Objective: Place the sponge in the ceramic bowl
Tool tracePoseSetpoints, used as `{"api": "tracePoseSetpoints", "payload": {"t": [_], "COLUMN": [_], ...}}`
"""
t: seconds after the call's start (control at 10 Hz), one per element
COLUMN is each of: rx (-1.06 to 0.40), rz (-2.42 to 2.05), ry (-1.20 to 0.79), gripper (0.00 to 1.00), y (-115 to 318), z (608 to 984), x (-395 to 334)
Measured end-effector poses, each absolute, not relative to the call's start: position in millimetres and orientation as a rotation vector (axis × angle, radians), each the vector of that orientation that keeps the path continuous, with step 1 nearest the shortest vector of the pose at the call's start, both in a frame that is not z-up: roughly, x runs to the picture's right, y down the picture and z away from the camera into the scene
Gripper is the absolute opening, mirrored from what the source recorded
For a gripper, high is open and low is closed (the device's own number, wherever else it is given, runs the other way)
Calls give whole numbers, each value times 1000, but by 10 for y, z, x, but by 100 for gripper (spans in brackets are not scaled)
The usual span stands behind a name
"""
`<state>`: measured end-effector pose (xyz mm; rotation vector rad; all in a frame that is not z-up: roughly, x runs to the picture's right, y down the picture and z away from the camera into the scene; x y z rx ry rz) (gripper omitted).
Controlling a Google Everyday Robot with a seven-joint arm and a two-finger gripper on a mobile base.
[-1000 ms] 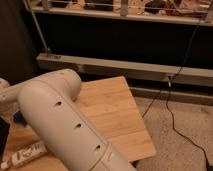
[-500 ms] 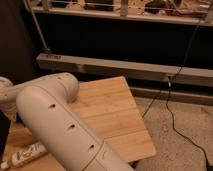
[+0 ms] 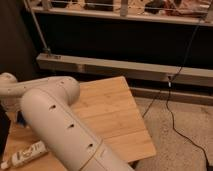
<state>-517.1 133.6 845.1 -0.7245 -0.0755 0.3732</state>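
Shifted slightly nearer since a second ago: the elbow of the white arm (image 3: pixel 56 125); the table's contents lie as before. Gripper (image 3: pixel 3 128): not to be made out, below the arm's wrist and low over the near left part of the table; how far open it is, and whether it holds anything, cannot be told. Sponge (image 3: pixel 21 119): only a small blue sliver shows, on the table just beside the arm's thick link; contact with the gripper cannot be judged. Black-and-white bar (image 3: pixel 27 154): lying flat at the near left corner, slanted, partly under the arm's link. Wooden table (image 3: pixel 112 112): light bamboo top, its right half bare. Speckled floor (image 3: pixel 182 147): right of the table. Black cable (image 3: pixel 172 112): trailing across that floor from the far wall. Metal rail (image 3: pixel 125 67): running left to right behind the table.
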Motion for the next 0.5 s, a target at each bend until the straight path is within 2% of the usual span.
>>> {"api": "tracePoseSetpoints", "payload": {"t": [0.5], "rx": [-735], "rz": [338], "ry": [-49], "gripper": [65], "y": [1482], "z": [8502], "x": [-5102]}}
